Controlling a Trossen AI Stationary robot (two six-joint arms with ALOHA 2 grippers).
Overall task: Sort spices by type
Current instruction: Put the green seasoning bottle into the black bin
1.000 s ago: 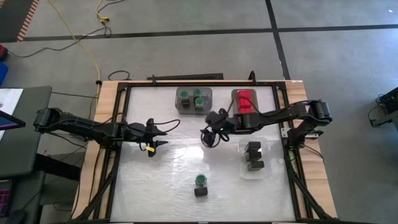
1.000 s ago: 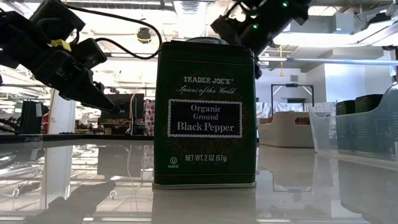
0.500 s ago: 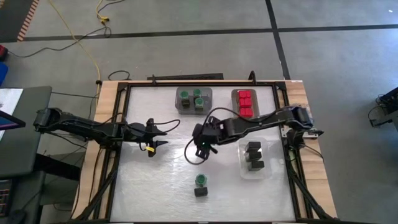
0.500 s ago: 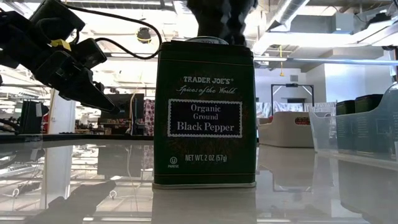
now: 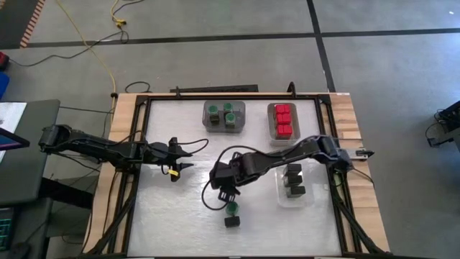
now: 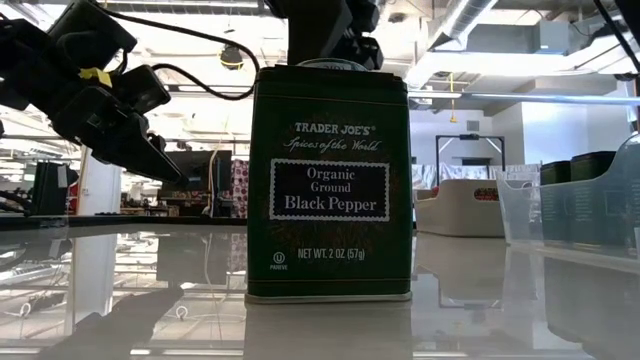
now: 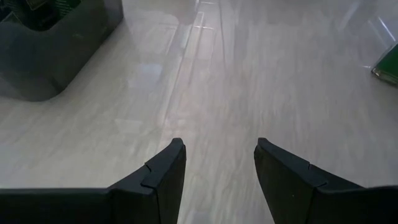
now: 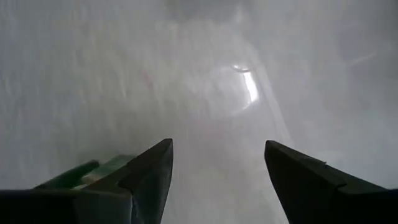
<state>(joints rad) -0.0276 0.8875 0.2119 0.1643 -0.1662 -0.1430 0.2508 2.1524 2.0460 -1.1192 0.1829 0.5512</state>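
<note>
The right gripper (image 5: 224, 188) hangs over the middle of the white table (image 5: 180, 216), reached far in from the right edge. In the right wrist view its two dark fingers (image 8: 146, 180) stand spread wide with bare tabletop between them; they hold nothing and touch nothing. A sliver of green shows just beside one finger in that view, too little of it to say for certain what it is.

Just in front of that gripper, toward the table's near edge, stands a green-lidded jar (image 5: 231, 208), and touching it on the nearer side sits a black pepper tin (image 5: 231, 221). In the low view the tin (image 6: 330, 185) fills the middle of the picture, upright, with the dark gripper above and behind it.

The left gripper (image 5: 181, 160) waits over the left part of the table. The left wrist view shows its fingers (image 7: 165, 177) parted, empty, above the bare surface.

At the far side a grey tray (image 5: 223, 116) holds other green-lidded jars. Beside it a clear tray (image 5: 283, 120) holds red-topped boxes (image 5: 283, 119) in close rows. Near the right edge another clear tray (image 5: 292, 181) holds dark blocks (image 5: 292, 180).
</note>
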